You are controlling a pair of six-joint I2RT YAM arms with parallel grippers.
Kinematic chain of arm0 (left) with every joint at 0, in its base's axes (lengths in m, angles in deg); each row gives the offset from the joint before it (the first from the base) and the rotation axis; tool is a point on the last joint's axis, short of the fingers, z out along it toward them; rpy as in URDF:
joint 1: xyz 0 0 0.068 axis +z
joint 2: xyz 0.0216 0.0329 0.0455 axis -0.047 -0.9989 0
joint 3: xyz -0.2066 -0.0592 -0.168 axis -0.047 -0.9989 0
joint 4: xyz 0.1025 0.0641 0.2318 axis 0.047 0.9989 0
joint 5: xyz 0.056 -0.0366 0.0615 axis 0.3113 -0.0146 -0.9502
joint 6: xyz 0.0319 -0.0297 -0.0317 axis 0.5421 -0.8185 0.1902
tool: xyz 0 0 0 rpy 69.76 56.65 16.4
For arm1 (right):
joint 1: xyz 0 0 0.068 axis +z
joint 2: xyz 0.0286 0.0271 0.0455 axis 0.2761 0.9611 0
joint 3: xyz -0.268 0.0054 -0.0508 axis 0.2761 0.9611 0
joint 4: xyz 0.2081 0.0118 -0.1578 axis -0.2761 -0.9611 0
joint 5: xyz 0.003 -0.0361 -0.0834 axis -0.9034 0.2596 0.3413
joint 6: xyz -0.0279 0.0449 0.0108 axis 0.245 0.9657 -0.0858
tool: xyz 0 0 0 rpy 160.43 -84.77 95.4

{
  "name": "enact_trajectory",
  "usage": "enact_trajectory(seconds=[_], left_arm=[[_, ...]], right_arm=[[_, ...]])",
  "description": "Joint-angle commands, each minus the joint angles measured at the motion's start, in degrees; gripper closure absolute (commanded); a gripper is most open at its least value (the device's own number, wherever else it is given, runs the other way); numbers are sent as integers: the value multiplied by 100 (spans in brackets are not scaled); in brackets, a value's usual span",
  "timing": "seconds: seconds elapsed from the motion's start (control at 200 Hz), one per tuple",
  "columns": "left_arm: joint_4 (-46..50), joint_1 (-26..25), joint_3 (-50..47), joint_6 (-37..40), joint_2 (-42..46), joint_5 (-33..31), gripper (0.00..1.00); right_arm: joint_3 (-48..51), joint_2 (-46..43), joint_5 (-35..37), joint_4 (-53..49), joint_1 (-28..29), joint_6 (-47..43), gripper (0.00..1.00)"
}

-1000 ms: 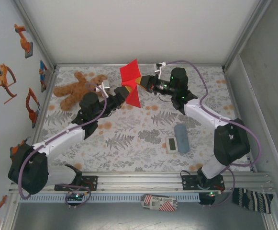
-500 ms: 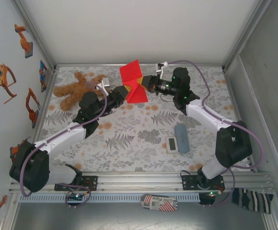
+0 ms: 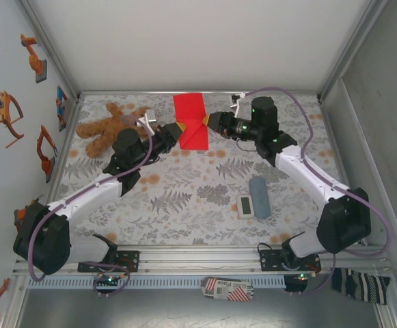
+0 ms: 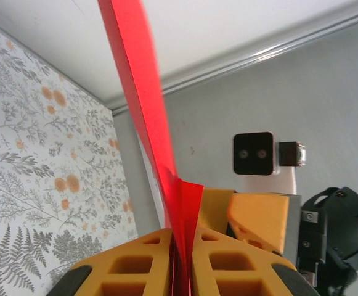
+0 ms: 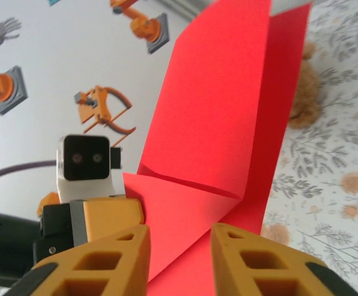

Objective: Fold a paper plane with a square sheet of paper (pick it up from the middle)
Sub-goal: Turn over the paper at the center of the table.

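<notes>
Left pincer (image 4: 180,250) tight on red paper (image 4: 143,98)

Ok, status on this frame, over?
Left gripper shut on the red paper. Right gripper open, jaws apart at its edge. Red paper aloft, partly folded. Teddy bear and timer well clear.

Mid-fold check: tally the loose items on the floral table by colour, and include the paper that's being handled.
Red: 1, the sheet of paper, clamped in the left gripper
Brown: 1, the teddy bear
Grey-blue: 1, the oblong block
White: 1, the digital timer
Total: 4
</notes>
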Motion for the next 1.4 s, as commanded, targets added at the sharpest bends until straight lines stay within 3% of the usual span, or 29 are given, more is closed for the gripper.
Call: enact_trajectory(seconds=[0.0,0.13,0.23,0.496,0.656,0.746,0.856,0.971,1.072,1.222,1.392], left_arm=[[201,62,179,335,125,-65,85],[1164,65,332,943,188,-302,89],[2818,-6,795,1930,163,-752,90],[6708,-525,2625,3834,-1085,-3432,90],[8549,-906,4067,4143,-2451,-5546,90],[9251,-1093,4776,4183,-3247,-6351,90],[9783,-1247,5460,4205,-4065,-6880,90],[10080,-1400,6007,4221,-4746,-7033,89],[10123,-1429,6304,4126,-5137,-6697,86],[9860,-1420,6408,3893,-5301,-5640,80],[8993,-1276,6001,3721,-4985,-3987,72]], right_arm=[[-172,-251,567,-708,-138,-592,64],[-190,-377,1158,-1210,-207,-932,62],[-234,-453,1729,-1646,-217,-1240,62],[-180,-498,2704,-2205,-218,-1597,61],[-111,-455,2851,-2217,-214,-1596,61],[-59,-479,2987,-2247,-217,-1627,61],[11,-562,3202,-2301,-223,-1636,62],[166,-742,3498,-2309,-240,-1597,62],[326,-906,3796,-2341,-284,-1509,62],[507,-1133,4121,-2384,-361,-1351,62],[499,-1105,4104,-2475,-394,-1332,62]])
